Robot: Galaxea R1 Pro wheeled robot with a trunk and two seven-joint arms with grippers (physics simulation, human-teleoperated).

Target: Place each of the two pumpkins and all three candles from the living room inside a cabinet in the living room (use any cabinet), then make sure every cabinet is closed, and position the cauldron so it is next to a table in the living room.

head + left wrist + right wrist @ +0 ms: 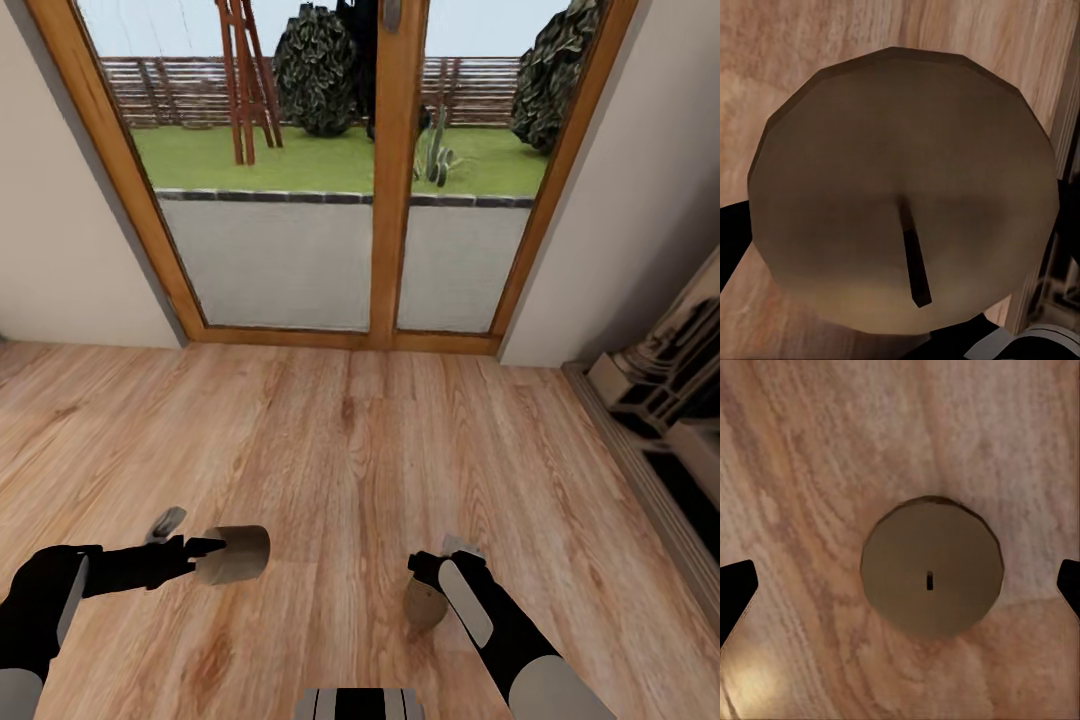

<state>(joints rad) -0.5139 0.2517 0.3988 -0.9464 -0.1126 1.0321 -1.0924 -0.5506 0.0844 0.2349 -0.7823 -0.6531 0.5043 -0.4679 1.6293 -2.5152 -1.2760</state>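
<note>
A stubby beige-grey candle [237, 555] lies on its side at the tip of my left gripper [200, 545], which is shut on it just above the wooden floor. In the left wrist view that candle [900, 187] looms very close, its dark wick facing the camera. A second candle [425, 603] is directly under my right gripper [432, 578]. Seen from the right wrist, this candle [932, 577] is upright over the floor, midway between the two black fingertips [735, 592], which stand wide apart and do not touch it. My right gripper [901, 585] is open.
A wooden-framed glass patio door [385, 200] is straight ahead, with beige walls on both sides. A low pale unit with dark openings [665, 390] runs along the right wall. Bare plank floor [340, 440] stretches between me and the door.
</note>
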